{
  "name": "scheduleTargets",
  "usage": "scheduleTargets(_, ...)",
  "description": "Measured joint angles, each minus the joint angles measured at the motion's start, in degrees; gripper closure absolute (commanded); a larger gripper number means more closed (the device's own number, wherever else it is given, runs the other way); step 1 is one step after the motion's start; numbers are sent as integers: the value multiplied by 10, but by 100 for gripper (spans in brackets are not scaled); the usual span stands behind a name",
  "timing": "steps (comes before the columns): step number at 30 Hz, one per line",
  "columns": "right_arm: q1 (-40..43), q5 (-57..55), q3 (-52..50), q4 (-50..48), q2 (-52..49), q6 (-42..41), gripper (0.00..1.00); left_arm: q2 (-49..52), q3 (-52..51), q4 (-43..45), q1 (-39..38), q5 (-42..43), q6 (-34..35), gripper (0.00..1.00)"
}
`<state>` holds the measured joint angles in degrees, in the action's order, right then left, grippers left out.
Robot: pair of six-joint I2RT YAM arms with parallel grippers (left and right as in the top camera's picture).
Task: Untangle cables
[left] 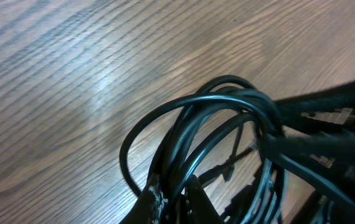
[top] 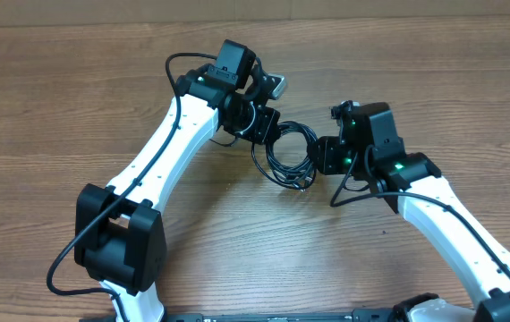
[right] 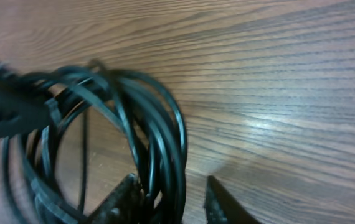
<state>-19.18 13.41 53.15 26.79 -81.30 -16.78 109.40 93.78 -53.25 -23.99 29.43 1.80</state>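
My left gripper (left: 172,200) is almost closed, pinching strands of the cables (left: 243,94) between its fingers. My right gripper (right: 167,198) is partly open around the same coil; the cords press against one finger, with a gap to the other. Both arms reach inward with wrists bent down, the grippers facing each other. Only the overhead view shows the whole coil between them, above the table (top: 76,89)
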Motion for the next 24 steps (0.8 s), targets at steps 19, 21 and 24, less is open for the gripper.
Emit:
scheduleTargets(19,-5,-100,3,124,-45,-57,96,0,0,-122,-5,-208,32,41)
scheduleTargets(21,-3,-115,3,131,-45,-57,96,0,0,-130,-3,-222,35,41)
scheduleTargets(24,-3,-130,3,142,-45,-62,96,0,0,-138,-1,-233,40,41)
